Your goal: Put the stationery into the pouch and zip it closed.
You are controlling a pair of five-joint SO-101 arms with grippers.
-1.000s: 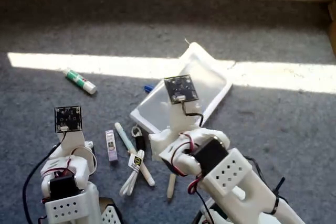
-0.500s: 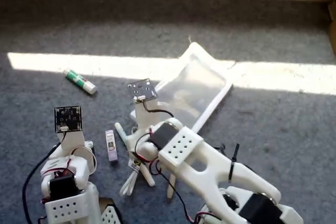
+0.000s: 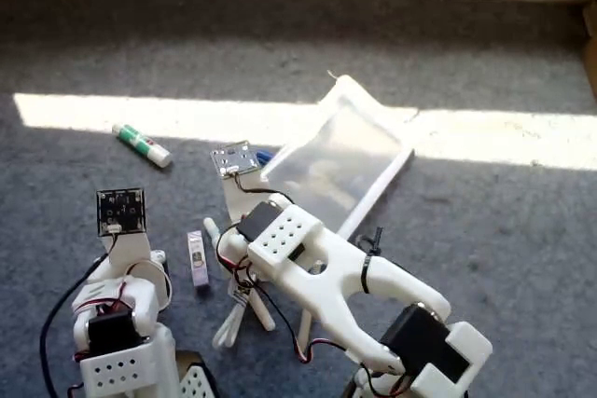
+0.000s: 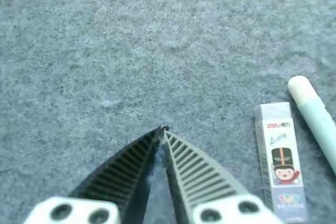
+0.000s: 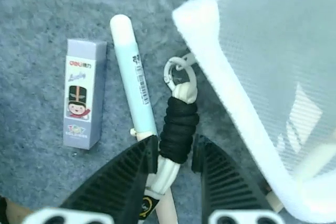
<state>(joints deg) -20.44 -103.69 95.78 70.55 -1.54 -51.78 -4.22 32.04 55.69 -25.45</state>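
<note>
A grey carpet (image 3: pixel 485 258) crossed by a sunlit band carries everything. The translucent pouch (image 3: pixel 345 160) lies mid-carpet, toward the far edge. The right gripper (image 5: pixel 174 145) has its jaws narrowly parted astride a black-bound cord (image 5: pixel 178 124) just beside the pouch, perhaps touching it. The left gripper (image 4: pixel 161 129), jaws closed and empty, hangs near the eraser box (image 4: pixel 279 161) and the pale blue pen (image 5: pixel 134 87).

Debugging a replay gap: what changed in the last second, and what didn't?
The right gripper swung off the translucent white zip pouch toward the left arm. It now straddles the black-wrapped white cord among the stationery, jaws open, nothing gripped. The left gripper, green-and-white glue stick, pale purple boxed eraser and pouch stayed put.
</note>
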